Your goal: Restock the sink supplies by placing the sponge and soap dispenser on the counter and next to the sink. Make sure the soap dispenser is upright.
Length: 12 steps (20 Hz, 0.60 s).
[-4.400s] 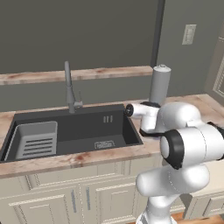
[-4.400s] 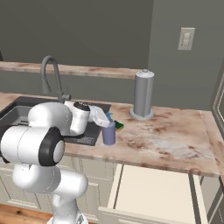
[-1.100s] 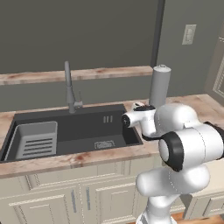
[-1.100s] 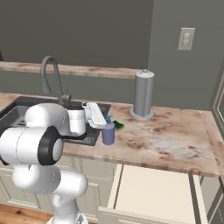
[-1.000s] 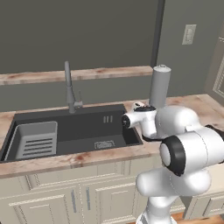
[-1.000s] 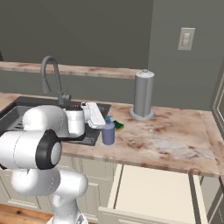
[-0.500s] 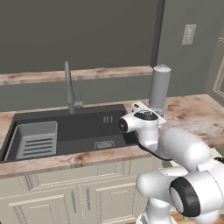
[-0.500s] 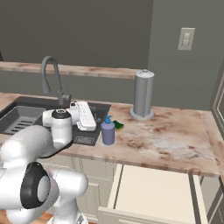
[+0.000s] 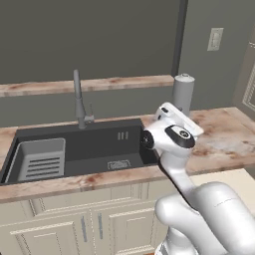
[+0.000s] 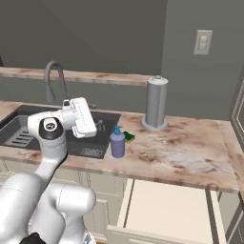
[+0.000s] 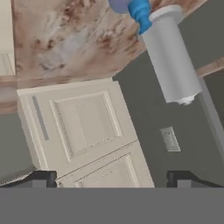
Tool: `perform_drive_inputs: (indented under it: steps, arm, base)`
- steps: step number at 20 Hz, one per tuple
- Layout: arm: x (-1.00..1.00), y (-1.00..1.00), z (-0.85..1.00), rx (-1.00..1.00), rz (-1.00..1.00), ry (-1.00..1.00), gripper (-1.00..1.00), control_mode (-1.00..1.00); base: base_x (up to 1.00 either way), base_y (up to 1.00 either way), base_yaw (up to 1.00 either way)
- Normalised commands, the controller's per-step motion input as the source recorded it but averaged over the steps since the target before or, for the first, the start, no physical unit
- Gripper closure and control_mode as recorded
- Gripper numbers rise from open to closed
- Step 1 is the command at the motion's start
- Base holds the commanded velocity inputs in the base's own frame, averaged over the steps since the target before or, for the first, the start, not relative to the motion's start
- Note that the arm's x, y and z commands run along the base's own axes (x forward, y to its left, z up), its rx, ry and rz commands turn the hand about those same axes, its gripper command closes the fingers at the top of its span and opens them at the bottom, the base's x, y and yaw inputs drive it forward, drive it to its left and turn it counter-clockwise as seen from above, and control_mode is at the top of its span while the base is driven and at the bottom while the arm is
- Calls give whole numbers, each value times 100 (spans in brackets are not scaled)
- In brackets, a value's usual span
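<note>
Left base view: from behind, left of the white arm, looking down over the dark grey recessed sink point(image 9: 74, 144). Right base view: from the right, sharing sink, marble-look counter point(image 10: 190, 152) and tall grey domed cylinder point(image 10: 156, 102). Hand view: rolled, close on that cylinder and counter.

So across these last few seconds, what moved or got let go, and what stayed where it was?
The arm pulled back from the soap dispenser and rose, swinging its hand up and away; the pincer is open and empty. Nothing was taken hold of. The soap dispenser stays upright on the counter by the sink, with the sponge just behind it. The grey cylinder has not moved.
</note>
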Motion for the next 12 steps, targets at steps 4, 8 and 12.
perform_drive_inputs:
  steps: [4,8,12]
  arm:
    - [-81,0,89,-1,0,-22,-100,-100]
    - [-76,-8,71,-2,-1,-22,-100,-100]
    - [-62,-21,27,0,-5,-19,-100,-100]
  base:
    - [0,0,0]
    - [0,0,0]
    - [0,0,0]
